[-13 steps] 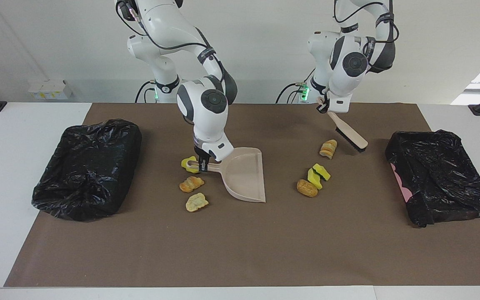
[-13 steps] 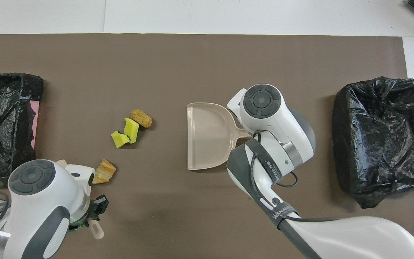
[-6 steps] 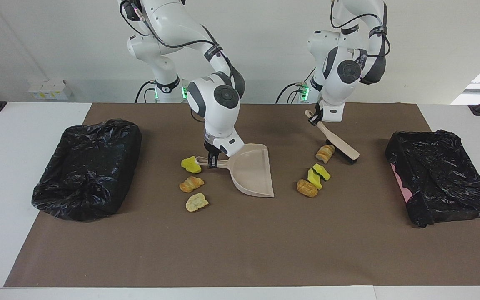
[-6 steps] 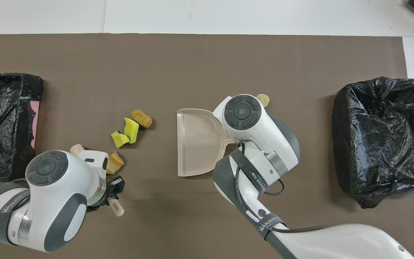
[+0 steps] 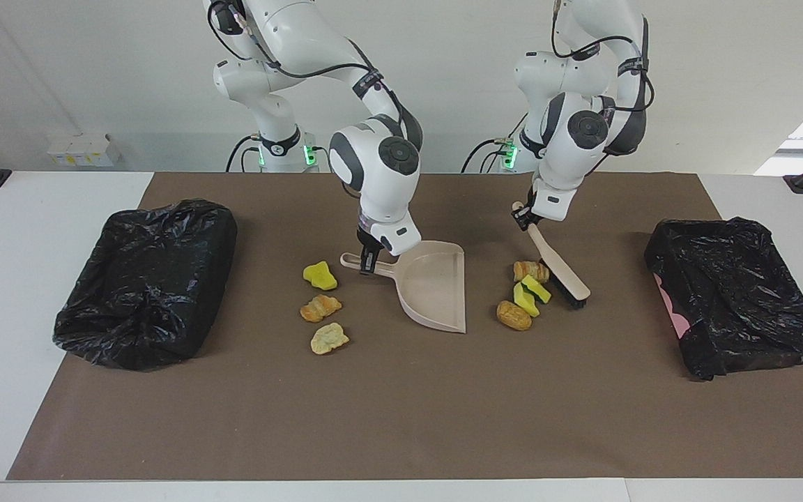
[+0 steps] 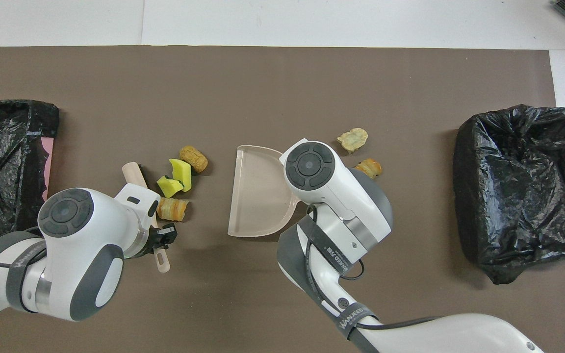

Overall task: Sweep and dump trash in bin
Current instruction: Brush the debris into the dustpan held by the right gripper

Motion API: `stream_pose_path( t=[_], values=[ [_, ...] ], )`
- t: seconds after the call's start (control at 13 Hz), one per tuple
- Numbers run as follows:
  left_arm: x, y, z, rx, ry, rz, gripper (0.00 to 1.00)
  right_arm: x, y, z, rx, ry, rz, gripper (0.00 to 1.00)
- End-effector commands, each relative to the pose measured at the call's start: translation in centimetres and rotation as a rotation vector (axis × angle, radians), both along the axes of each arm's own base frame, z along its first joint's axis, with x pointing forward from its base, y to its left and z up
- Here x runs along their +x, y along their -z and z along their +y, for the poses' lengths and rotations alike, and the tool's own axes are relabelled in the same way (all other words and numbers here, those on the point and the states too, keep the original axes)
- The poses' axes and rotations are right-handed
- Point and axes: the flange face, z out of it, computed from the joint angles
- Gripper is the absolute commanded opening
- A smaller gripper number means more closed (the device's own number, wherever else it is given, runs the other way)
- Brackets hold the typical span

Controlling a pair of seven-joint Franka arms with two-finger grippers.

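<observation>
Fingers of left gripper (image 5: 525,217) clamped on brush (image 5: 560,268) handle; right gripper (image 5: 367,263) clamped on dustpan (image 5: 433,291) handle. Four trash pieces (image 5: 525,294) bunched between bristles and pan mouth, none inside. Three more pieces (image 5: 320,307) beside the pan handle, toward the right arm's bin (image 5: 143,279). Judgement: sweeping barely begun, nothing dumped.

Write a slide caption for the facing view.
Left gripper holds the brush against four trash pieces; right gripper holds the dustpan beside them.
</observation>
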Motion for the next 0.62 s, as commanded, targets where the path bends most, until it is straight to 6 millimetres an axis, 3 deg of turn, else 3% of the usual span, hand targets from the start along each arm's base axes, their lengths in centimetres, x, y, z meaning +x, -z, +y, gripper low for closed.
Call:
stream_pose_path(
  t=[0.0,0.15,0.54],
  values=[
    [0.9,0.0,-0.2,-0.03,0.173,-0.006,0.0,-0.3,0.4,0.0,0.007,0.067,0.013,0.0],
    [0.6,0.0,-1.0,-0.036,0.231,-0.006,0.0,-0.4,0.5,0.0,0.013,0.085,0.017,0.0],
    [-1.9,-0.5,-6.7,-0.055,0.369,-0.025,0.0,-0.8,1.5,0.9,0.009,0.086,0.023,0.0]
  ],
)
